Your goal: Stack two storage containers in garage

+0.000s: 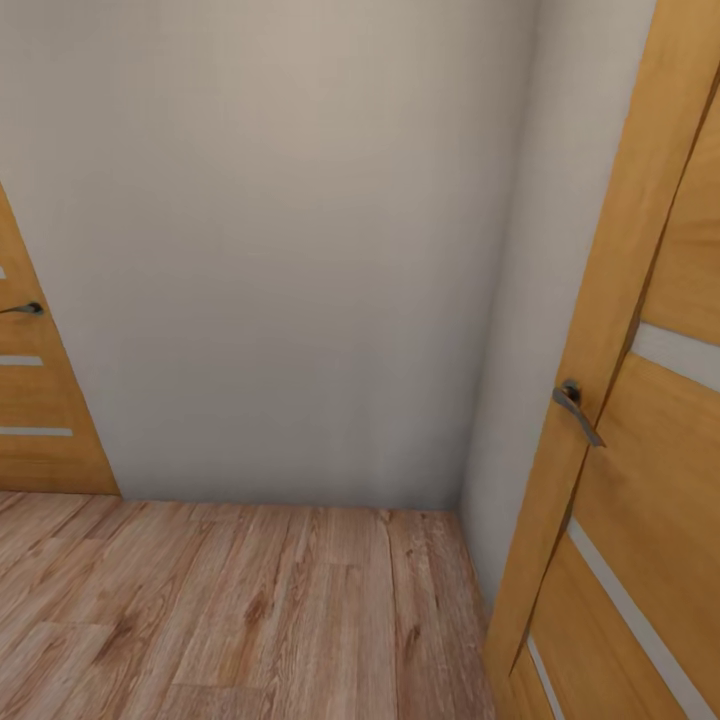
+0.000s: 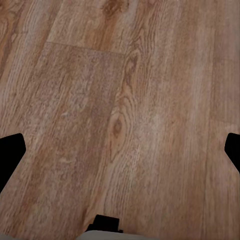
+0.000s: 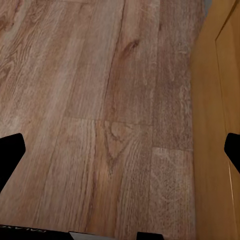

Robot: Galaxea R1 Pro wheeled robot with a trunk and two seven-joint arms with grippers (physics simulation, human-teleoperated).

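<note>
Head view: plain beige wall [image 1: 280, 250] straight ahead, meeting a second wall at a corner on the right. Light wood plank floor [image 1: 230, 610] runs from the wall base toward the camera. At the right, near, an orange-brown wooden door with pale horizontal inset strips [image 1: 640, 480] stands at an angle to the wall; a dark grey lever handle [image 1: 577, 408] sits on its edge. At the far left, a second door of the same wood and strip pattern [image 1: 35, 400], with its own dark lever handle [image 1: 24, 309].

Left wrist view: plank floor, grain and knots sharp. Left gripper [image 2: 120, 150]: dark fingertips [image 2: 11, 150] at opposite edges of the frame, spread wide, nothing between them.

Right wrist view: same plank floor, plus the orange-brown door face [image 3: 215, 125] alongside the arm, which the left wrist camera does not catch. Right gripper [image 3: 120, 150]: fingertips [image 3: 10, 150] likewise wide apart, holding nothing.

Orange-red storage containers: none in these frames, so their location cannot be told from here. Wood plank flooring underfoot, not grey concrete.
</note>
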